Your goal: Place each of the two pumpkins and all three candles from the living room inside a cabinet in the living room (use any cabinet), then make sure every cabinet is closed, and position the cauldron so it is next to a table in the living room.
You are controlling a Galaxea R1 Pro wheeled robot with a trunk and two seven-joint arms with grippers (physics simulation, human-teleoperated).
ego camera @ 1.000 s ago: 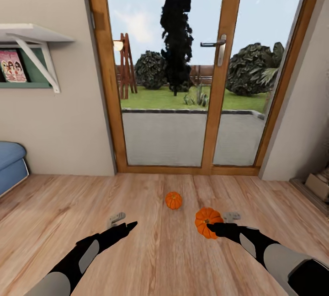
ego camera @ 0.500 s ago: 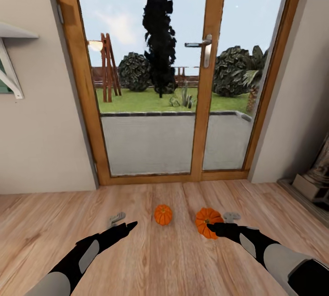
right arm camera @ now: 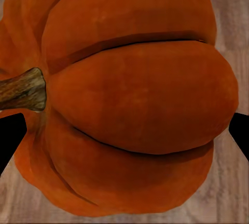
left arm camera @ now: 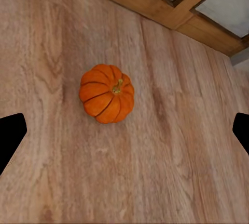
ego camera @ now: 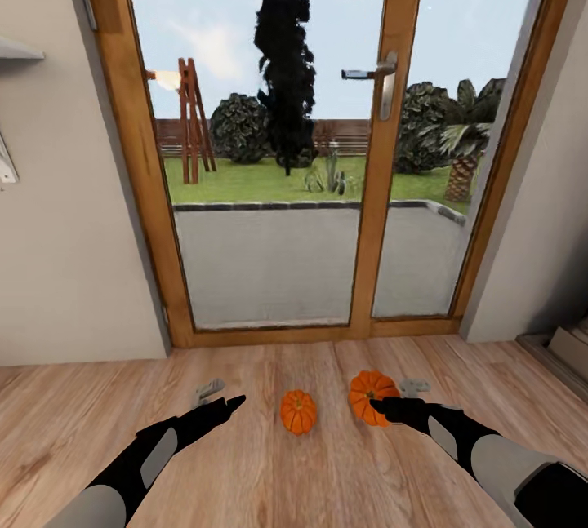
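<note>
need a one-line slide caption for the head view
Right tool holds one pumpkin while a second pumpkin sits on the wood floor before the glazed doors.

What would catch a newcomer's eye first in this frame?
Two ribbed orange pumpkins stand out against the pale wooden floor. One lies free on the boards between the two arms, and the left wrist view shows it stem up. The other pumpkin sits at the right pincer and looms large in the right wrist view. Behind them rises a tall wood-framed glass door with a garden beyond it.
</note>
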